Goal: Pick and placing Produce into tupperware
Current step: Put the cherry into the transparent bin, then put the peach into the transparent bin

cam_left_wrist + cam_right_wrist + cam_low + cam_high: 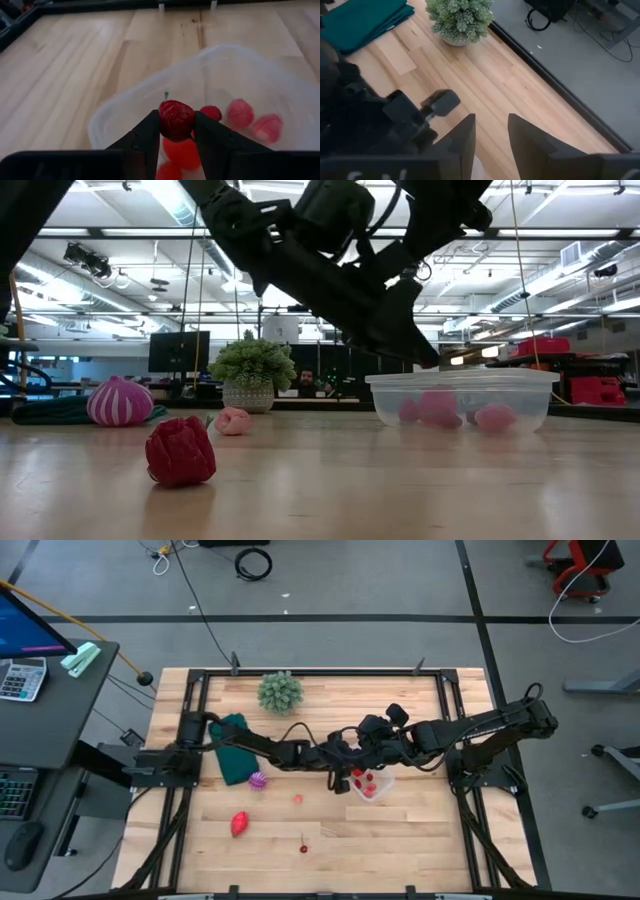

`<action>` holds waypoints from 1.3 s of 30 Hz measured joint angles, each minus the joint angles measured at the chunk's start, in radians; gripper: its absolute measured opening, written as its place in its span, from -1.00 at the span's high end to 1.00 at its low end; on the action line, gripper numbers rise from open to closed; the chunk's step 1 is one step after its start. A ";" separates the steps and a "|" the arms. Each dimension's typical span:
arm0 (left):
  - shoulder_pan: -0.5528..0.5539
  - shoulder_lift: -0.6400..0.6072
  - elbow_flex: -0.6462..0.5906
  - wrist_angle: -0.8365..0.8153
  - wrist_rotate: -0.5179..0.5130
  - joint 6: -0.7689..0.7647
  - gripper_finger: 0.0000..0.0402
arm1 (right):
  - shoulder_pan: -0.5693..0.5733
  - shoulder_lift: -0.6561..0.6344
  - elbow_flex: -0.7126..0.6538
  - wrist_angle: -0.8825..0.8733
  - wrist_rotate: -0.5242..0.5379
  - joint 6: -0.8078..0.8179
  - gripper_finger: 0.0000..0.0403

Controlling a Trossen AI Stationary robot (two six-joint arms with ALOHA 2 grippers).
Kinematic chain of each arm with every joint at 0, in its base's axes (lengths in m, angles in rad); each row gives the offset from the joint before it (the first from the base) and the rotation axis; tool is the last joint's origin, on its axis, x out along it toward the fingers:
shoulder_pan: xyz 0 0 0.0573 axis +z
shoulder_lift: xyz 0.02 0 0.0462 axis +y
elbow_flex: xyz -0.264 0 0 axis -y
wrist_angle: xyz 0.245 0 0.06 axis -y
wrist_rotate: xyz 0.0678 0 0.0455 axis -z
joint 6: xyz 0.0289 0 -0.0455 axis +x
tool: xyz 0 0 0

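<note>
The clear tupperware (373, 784) stands right of the table's middle with several red and pink pieces in it (240, 113) (437, 408). My left gripper (176, 131) hangs over the tub's left edge, shut on a dark red berry (176, 120). My right gripper (491, 134) is open and holds nothing; it hovers just beyond the tub's far side (372, 730). On the wood to the left lie a purple striped ball (258, 780), a red strawberry (239, 824), a pink berry (298, 799) and a tiny red berry (303, 848). My left gripper pinches the dark red berry by its two sides (164, 122) between the free ends of its fingers (150, 131). The fingers slant downward from the table's left. The berry is lifted clear, above the tub's open top.
A spiky green plant in a pot (280, 692) stands near the far edge. A dark green folded cloth (234, 762) lies under the left arm. The two arms meet closely above the tub. Bare wood shows along the near side (400, 840).
</note>
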 joint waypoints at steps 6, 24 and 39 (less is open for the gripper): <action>0.013 0.002 0.013 -0.038 0.001 0.017 0.34 | 0.000 0.000 0.000 -0.005 0.000 -0.005 0.39; 0.004 -0.093 0.013 -0.232 0.000 0.018 0.22 | 0.000 0.000 0.000 -0.008 0.000 -0.006 0.39; -0.153 -0.306 0.003 -0.845 -0.016 -0.156 0.38 | 0.001 0.000 0.000 -0.015 -0.002 -0.006 0.39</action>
